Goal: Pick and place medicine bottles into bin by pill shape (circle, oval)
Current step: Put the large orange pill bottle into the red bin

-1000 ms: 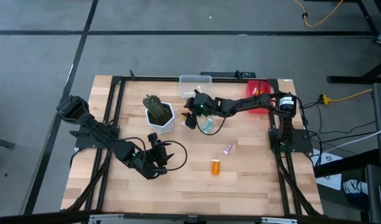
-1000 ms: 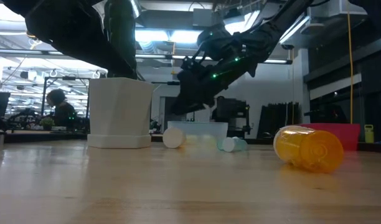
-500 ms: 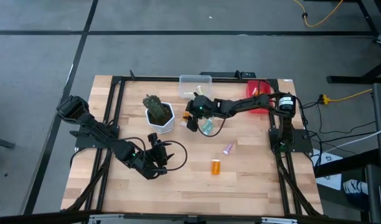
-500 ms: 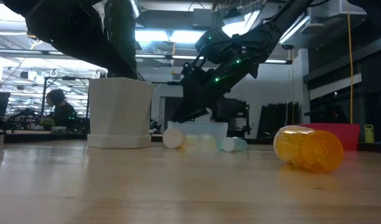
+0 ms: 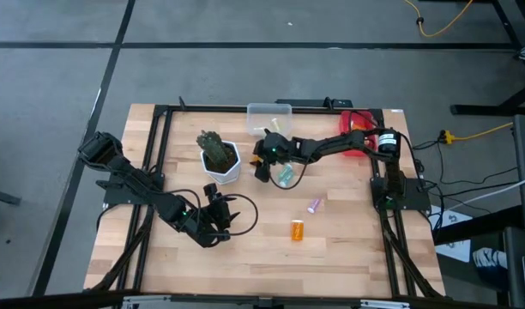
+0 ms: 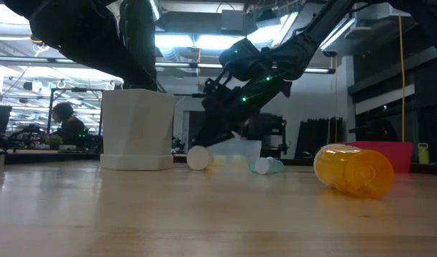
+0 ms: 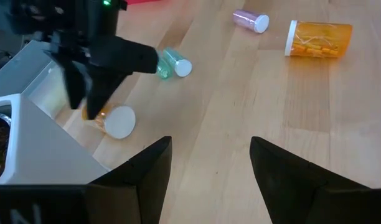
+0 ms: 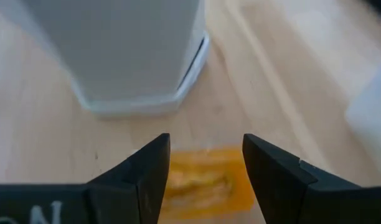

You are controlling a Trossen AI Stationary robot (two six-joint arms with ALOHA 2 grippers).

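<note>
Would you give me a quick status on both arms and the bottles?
Right gripper open, straddling small orange bottle beside white pot. Left gripper open, idle near table front. Pot close alongside the grasp.

Four small bottles (image 7: 319, 40) – all toppled.

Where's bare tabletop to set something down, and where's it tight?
Free: the front strip of the table below the large orange bottle, and the stretch between the pink bottle and the right edge. Crowded: around the white pot, where the right tool is working by the teal bottle.
</note>
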